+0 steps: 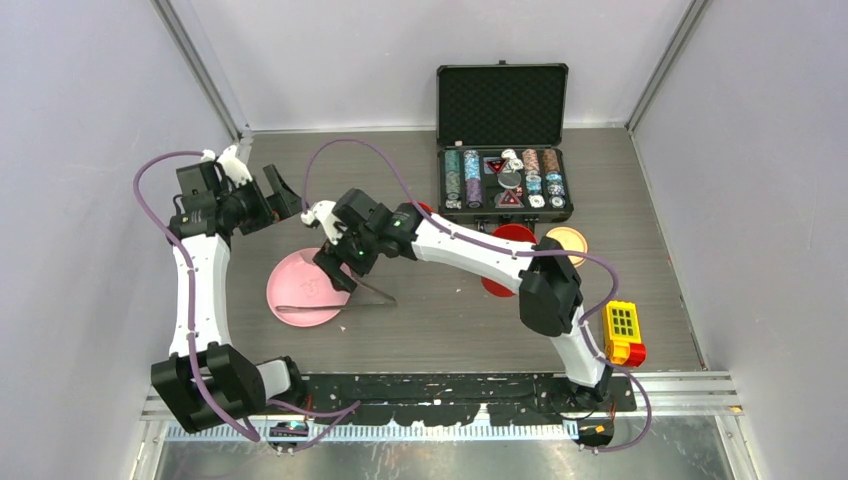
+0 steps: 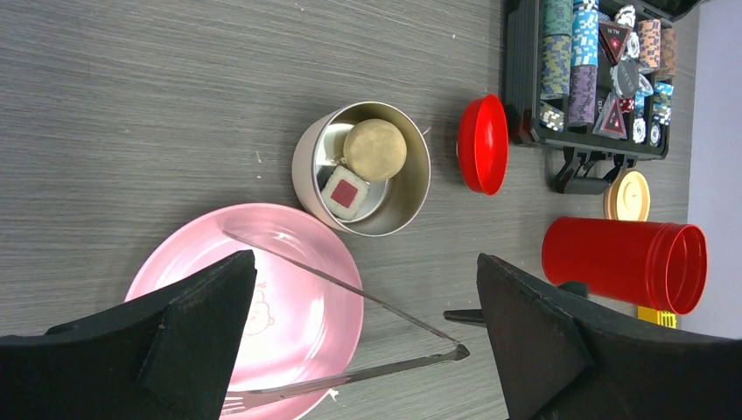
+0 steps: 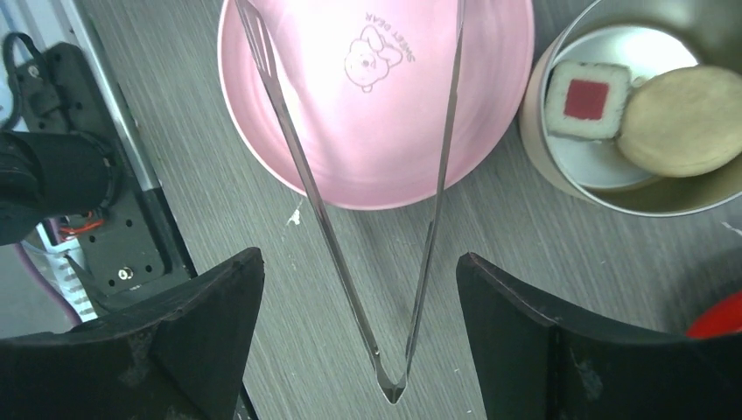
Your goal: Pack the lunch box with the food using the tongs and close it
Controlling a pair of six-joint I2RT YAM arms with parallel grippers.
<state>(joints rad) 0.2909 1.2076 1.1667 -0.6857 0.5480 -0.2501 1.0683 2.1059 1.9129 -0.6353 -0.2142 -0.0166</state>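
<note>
The lunch box is in pieces: its red canister stands upright at the right of the left wrist view, mouth uncovered. Its steel bowl stands upright at the centre of that frame, just beside the pink plate. In the bowl are a white cube with a red centre and a round tan piece. The red lid and the beige disc lid lie apart on the surface, next to the black chip case. The tongs lie in a V, tips over the plate and joined end on the surface at the bottom of the right wrist view. My right tool hangs over them with its jaws spread wide, one finger on either side of the V, gripping nothing. My left tool is wide open too and empty, at the upper left of the top view.
</note>
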